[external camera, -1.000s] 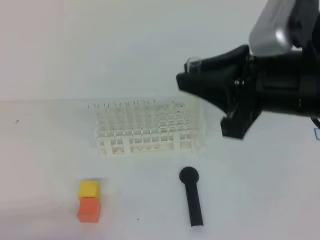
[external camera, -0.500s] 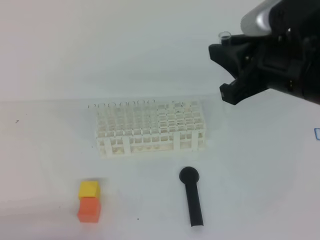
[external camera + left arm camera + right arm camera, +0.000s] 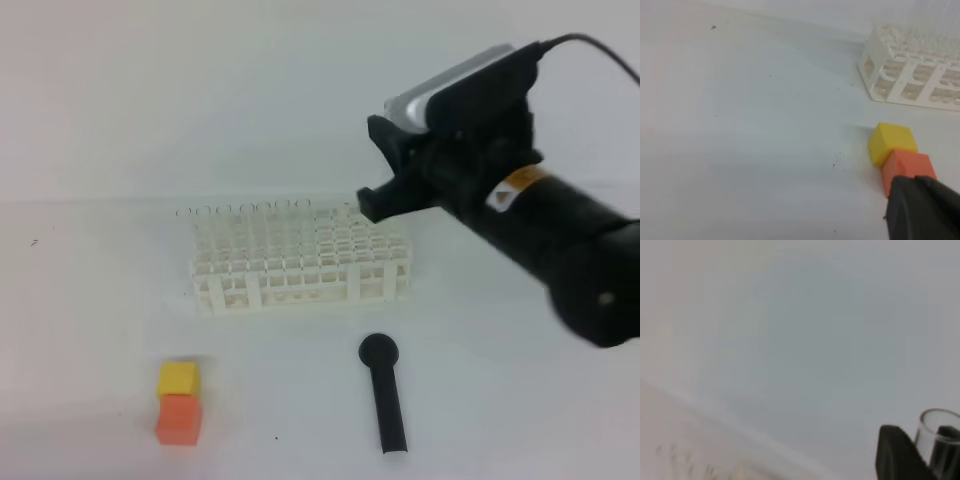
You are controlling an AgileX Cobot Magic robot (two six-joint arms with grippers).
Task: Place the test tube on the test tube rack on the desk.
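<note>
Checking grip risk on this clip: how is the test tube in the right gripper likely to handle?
The test tube looks like thin clear glass, so probably fragile and slippery between the black fingers. Only its open rim shows in the right wrist view. Being round, it would likely roll if laid on the desk rather than set in the rack.

Right wrist view: open rim of the test tube [image 3: 939,432] sits at lower right, flanked by 2 dark fingers [image 3: 897,456] of the right gripper [image 3: 932,452]. Blurred pale background; faint rack outline at lower left.
</note>
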